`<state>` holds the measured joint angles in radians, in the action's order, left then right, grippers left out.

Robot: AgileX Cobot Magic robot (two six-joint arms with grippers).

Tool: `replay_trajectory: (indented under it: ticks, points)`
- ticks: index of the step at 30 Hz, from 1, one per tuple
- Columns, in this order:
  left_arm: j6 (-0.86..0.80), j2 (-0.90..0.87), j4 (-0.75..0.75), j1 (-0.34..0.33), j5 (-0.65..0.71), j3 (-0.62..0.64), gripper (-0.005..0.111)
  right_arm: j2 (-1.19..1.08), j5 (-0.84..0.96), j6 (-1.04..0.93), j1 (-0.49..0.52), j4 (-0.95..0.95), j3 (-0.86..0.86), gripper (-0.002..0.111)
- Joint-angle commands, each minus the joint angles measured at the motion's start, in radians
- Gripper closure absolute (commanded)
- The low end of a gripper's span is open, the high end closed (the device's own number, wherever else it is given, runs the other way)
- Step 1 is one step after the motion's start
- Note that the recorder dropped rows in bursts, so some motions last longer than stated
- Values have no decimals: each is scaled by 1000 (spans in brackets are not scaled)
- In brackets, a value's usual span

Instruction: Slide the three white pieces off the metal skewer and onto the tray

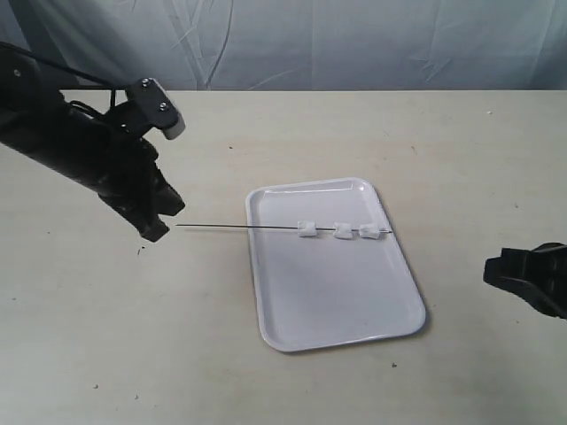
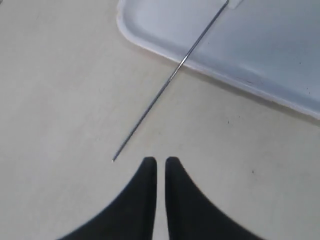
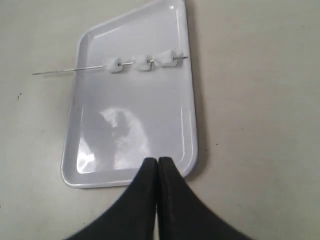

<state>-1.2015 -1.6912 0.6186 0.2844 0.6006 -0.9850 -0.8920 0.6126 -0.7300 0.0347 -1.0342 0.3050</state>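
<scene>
Left gripper [image 2: 160, 161]: jaws nearly together, empty, just beside bare left tip of metal skewer [image 2: 165, 87]. Skewer runs right across far part of tray [image 1: 337, 292]. Three white pieces [image 1: 342, 231] threaded on it, resting on tray. Right gripper [image 3: 158, 161]: clenched, empty, well right of tray.
Step, likely: approach; nothing slid off yet.
Next: open jaws, pinch bare end.

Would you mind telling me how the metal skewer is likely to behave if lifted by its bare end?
The metal skewer looks thin and straight, so it is probably stiff but hard to pinch. Its three white pieces sit near the far end, over the tray, so it would likely dip there. The pieces probably keep it from rolling.
</scene>
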Motion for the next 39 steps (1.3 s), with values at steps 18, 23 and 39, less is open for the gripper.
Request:
replay_trajectory:
  ticks: [18,23,39]
  points:
    - [-301,-307,-7,108,-80,-206,77,-171,105,-370,4,-266,53,86]
    - [-301,-325,-19,108,-76,-235,77,-171,105,-370,4,-275,53,75]
    - [-302,-427,-9,108,-41,-273,83,-171,88,-370,4,-287,53,75]
